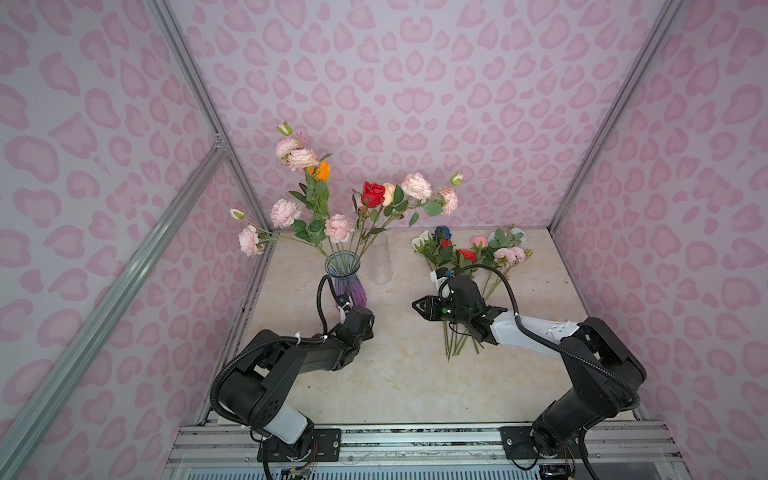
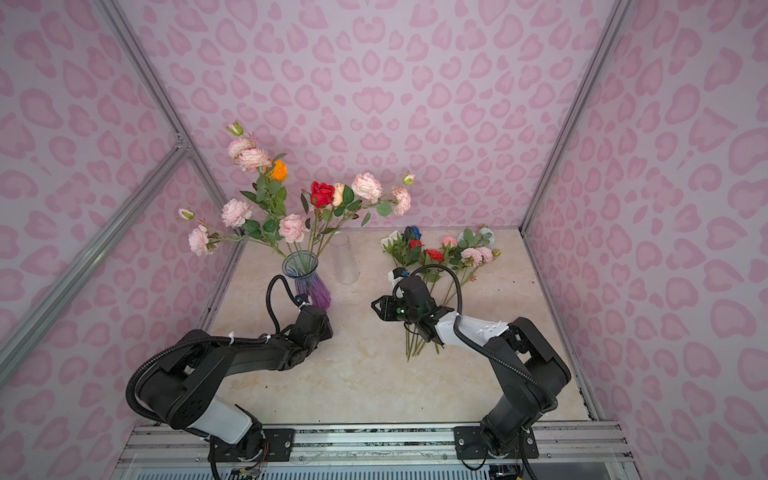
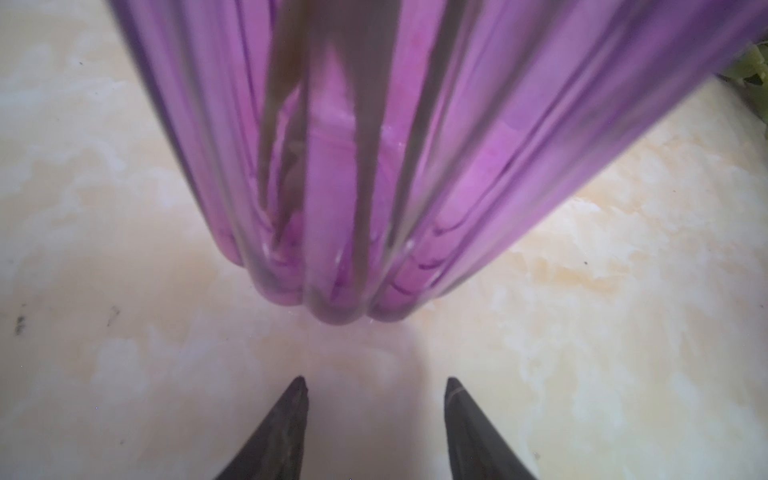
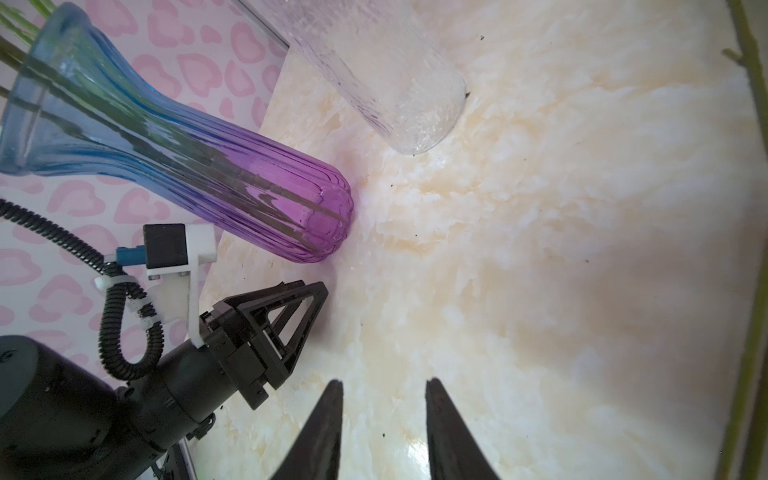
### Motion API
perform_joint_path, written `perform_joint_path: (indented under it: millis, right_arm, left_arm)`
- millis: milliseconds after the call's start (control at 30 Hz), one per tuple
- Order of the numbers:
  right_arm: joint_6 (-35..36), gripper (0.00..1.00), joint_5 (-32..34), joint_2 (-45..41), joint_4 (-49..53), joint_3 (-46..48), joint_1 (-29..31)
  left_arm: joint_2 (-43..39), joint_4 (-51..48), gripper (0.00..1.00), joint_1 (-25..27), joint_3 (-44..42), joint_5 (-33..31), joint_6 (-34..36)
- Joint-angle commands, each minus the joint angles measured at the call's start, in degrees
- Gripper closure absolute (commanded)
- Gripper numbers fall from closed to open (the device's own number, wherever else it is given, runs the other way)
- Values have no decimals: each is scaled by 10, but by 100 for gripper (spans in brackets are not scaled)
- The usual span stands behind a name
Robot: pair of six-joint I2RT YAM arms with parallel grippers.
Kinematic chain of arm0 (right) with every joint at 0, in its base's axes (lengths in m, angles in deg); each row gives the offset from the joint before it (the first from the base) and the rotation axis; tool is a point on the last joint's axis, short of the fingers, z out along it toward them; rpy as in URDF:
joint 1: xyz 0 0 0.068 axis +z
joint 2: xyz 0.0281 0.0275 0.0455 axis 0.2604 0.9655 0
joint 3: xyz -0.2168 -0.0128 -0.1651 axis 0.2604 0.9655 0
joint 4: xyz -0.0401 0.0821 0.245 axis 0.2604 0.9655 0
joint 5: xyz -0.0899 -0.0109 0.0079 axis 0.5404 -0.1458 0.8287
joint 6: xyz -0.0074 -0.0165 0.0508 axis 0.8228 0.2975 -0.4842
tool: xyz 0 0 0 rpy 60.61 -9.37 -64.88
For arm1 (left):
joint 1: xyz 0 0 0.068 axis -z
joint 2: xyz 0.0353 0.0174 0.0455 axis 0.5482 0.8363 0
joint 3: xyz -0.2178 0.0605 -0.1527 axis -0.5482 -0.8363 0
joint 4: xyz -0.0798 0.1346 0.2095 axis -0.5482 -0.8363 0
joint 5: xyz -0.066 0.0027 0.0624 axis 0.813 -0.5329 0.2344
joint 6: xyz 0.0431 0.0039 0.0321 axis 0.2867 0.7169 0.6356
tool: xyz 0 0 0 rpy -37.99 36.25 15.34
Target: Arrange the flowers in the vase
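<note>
The vase (image 1: 347, 278) is ribbed glass, blue at the flared mouth and purple at the base, and stands at the table's back left. It holds several flowers (image 1: 372, 194): pale pink blooms, a red rose and an orange one. More flowers (image 1: 469, 253) lie in a loose bunch on the table at the back right, stems toward the front. My left gripper (image 3: 376, 380) is open and empty, low on the table, pointing at the vase's base (image 3: 332, 291) a short way off. My right gripper (image 1: 419, 309) hovers open and empty over the stems (image 1: 453, 345), pointing left.
A clear textured glass vase (image 1: 380, 259) stands empty just right of the purple one. Pink patterned walls and aluminium posts (image 1: 216, 141) close in the marble table (image 1: 399, 374). A green stem (image 4: 752, 291) runs along the right wrist view's edge.
</note>
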Motion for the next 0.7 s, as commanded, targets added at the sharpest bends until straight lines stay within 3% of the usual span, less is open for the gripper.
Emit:
perform_joint_path:
  millis: [0, 667]
  right_arm:
    - [11, 65, 8, -5, 7, 6, -1]
    - [18, 65, 10, -22, 11, 18, -6]
  left_arm:
    - [12, -11, 45, -10, 6, 3, -21]
    - [55, -2, 45, -27, 43, 15, -40]
